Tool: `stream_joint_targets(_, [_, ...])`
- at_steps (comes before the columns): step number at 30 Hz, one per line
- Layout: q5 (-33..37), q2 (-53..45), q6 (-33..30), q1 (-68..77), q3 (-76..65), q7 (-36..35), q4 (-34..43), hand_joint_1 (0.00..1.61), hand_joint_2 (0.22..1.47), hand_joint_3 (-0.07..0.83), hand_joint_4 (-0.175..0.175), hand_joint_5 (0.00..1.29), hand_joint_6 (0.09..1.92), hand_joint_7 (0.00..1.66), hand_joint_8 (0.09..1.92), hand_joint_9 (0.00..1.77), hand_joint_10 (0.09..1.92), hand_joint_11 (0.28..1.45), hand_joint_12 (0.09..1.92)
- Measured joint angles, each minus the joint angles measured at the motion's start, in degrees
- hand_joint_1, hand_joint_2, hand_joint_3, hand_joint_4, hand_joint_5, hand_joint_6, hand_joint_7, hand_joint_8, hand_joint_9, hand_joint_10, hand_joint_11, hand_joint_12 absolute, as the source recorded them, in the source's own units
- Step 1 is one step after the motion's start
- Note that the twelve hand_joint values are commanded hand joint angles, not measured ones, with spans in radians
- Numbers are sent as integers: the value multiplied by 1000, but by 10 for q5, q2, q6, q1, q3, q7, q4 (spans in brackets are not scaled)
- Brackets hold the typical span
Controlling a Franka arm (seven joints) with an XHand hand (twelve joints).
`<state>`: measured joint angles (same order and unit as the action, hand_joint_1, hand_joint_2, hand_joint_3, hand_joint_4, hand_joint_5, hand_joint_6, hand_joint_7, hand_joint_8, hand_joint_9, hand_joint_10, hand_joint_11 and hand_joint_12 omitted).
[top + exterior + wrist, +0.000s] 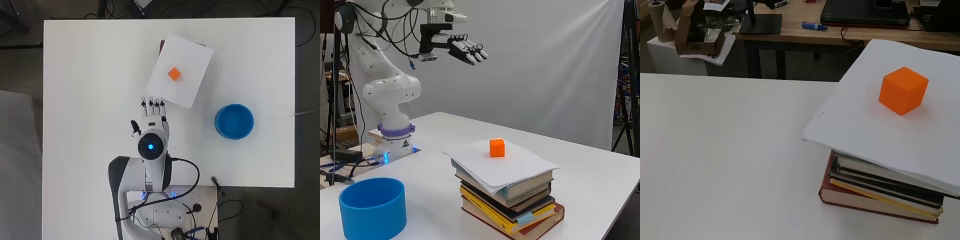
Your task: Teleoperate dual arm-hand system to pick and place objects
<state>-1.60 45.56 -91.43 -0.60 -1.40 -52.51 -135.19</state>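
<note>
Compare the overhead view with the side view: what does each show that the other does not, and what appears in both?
Only the overhead view shows the sheet of paper hiding nearly the whole stack. Only the side view shows the stacked books under it and the open hand held high above the table. Both show the orange cube resting on the paper and the blue bowl standing apart.

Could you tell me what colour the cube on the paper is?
Orange; the cube shows best in the wrist view.

A white backdrop (555,65) filled the side view's centre and right. Wooden desks (805,27) crossed the wrist view's top. Dark floor (20,60) edged the overhead view.
</note>
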Motion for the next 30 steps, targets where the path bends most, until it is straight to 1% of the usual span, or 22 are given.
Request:
stream_joint_targets(2, [-13, -2, -10, -3, -24, -5, 6, 330, 1138, 6, 44, 354, 87, 460, 87, 587, 87, 481, 87])
stream_joint_targets(5, [-24, -31, -26, -6, -59, -12, 20, 321, 1141, 5, 39, 349, 87, 449, 87, 585, 87, 481, 87])
stream_joint_targets(11, [-25, -136, -58, -4, -66, -13, 66, 319, 1142, 2, 42, 359, 87, 436, 87, 585, 87, 482, 87])
stream_joint_targets(14, [-23, -188, -92, -4, -65, 0, 78, 323, 1131, -3, 50, 359, 87, 402, 87, 553, 87, 475, 87])
stream_joint_targets(16, [-23, -212, -135, -4, -65, 15, 76, 334, 1113, -9, 54, 331, 87, 366, 87, 523, 87, 475, 87])
stream_joint_targets(19, [-24, -236, -228, -6, -68, 37, 54, 336, 1080, -18, 57, 298, 87, 341, 87, 496, 87, 481, 87])
stream_joint_targets(23, [-29, -258, -370, -9, -78, 58, -12, 326, 1047, -16, 58, 286, 87, 340, 87, 495, 87, 492, 87])
stream_joint_targets(24, [-30, -262, -398, -10, -81, 63, -28, 324, 1043, -15, 48, 286, 87, 343, 87, 496, 87, 495, 87])
stream_joint_targets(27, [-30, -277, -436, -12, -90, 63, -53, 319, 1030, -14, 30, 299, 87, 358, 87, 503, 87, 505, 87])
stream_joint_targets(28, [-30, -287, -440, -12, -93, 58, -56, 325, 1022, -15, 25, 271, 87, 337, 87, 483, 87, 503, 87])
stream_joint_targets(30, [-30, -313, -448, -13, -98, 50, -61, 328, 1009, -15, 3, 127, 87, 226, 87, 391, 87, 489, 87])
